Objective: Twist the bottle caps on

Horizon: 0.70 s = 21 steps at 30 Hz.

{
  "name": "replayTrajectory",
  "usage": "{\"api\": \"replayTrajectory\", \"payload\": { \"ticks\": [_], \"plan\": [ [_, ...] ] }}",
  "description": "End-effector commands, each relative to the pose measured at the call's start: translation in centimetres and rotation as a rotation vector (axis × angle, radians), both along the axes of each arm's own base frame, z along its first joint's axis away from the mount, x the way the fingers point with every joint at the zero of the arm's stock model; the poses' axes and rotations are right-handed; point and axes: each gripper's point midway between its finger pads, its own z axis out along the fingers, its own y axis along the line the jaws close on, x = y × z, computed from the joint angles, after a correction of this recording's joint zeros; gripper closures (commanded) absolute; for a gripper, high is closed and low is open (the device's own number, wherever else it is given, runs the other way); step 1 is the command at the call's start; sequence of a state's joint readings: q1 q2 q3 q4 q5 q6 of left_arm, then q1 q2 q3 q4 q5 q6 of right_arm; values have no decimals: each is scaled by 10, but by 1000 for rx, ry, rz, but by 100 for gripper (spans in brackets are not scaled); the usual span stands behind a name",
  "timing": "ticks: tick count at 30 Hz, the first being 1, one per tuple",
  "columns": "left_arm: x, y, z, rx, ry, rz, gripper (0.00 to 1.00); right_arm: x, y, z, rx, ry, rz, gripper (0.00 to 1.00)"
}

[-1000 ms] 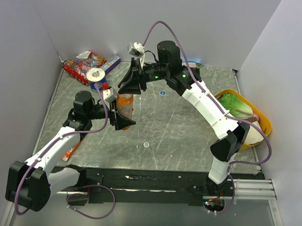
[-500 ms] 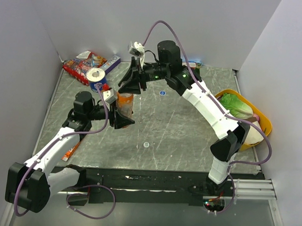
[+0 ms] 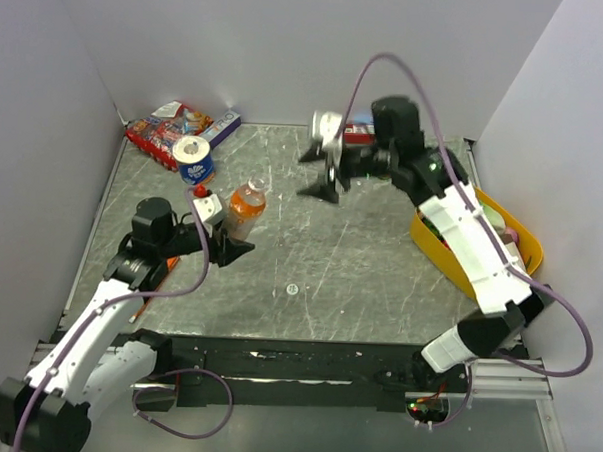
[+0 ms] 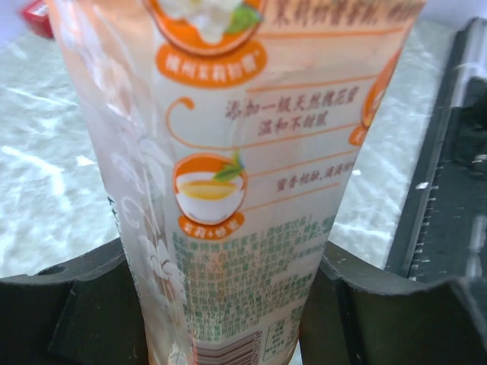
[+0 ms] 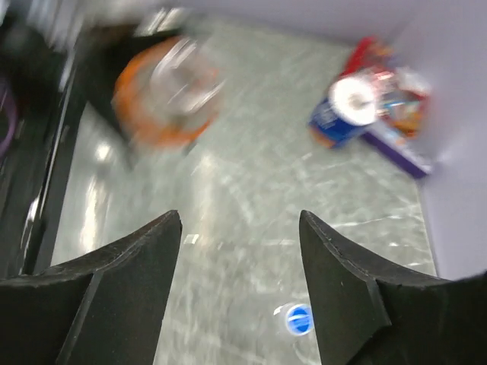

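The bottle [image 3: 245, 210] of orange drink is held in the air left of the table's middle, its orange label filling the left wrist view [image 4: 251, 152]. My left gripper [image 3: 235, 245] [image 4: 236, 312] is shut on its lower body, one finger pressed to each side. The bottle's top looks pale, but I cannot tell whether a cap sits on it. My right gripper [image 3: 319, 173] [image 5: 240, 220] hangs open and empty above the far middle of the table, well right of the bottle [image 5: 163, 99], which is blurred there. A blue bottle cap [image 5: 298, 319] lies on the table below it. A white cap [image 3: 292, 288] lies near the front.
A blue-and-white toilet paper roll [image 3: 192, 153] [image 5: 351, 95] stands behind the bottle. A red snack packet [image 3: 166, 125] and a blue box [image 3: 222, 129] lie in the far left corner. A yellow basket [image 3: 526, 258] with lettuce sits at the right edge.
The right gripper let go of the bottle's top, opened and swung away to the right. The left gripper closed on the bottle and drew back slightly.
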<state>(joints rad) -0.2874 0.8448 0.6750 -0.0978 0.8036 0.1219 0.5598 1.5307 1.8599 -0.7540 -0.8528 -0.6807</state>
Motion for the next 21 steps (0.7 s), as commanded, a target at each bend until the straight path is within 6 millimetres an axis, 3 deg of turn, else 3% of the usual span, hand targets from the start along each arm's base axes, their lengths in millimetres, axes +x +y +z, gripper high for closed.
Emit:
{"api": "replayTrajectory", "payload": {
  "ticks": [1,2,3,7,10,14,16,21],
  "plan": [
    [0,20,-5,70,-99,92,91,-47,-7,-105,-272,-92,246,32],
    [0,23,-9,62,-72,113,99,-53,-8,-114,-291,-132,271,33],
    [0,26,-8,50,-65,134,99,-65,-10,-145,-346,-112,316,33],
    [11,51,-7,-23,-34,302,99,-103,-5,-194,-437,-218,560,40],
    [18,67,-2,-56,-78,413,99,-115,-7,-235,-542,-244,717,47],
    [23,81,-1,-101,-34,491,99,-110,-6,-274,-630,-304,807,45],
    [23,85,1,-107,-38,502,99,-98,-4,-295,-678,-339,813,44],
    [20,90,6,-114,-37,518,99,-78,7,-322,-730,-380,823,42]
  ]
}}
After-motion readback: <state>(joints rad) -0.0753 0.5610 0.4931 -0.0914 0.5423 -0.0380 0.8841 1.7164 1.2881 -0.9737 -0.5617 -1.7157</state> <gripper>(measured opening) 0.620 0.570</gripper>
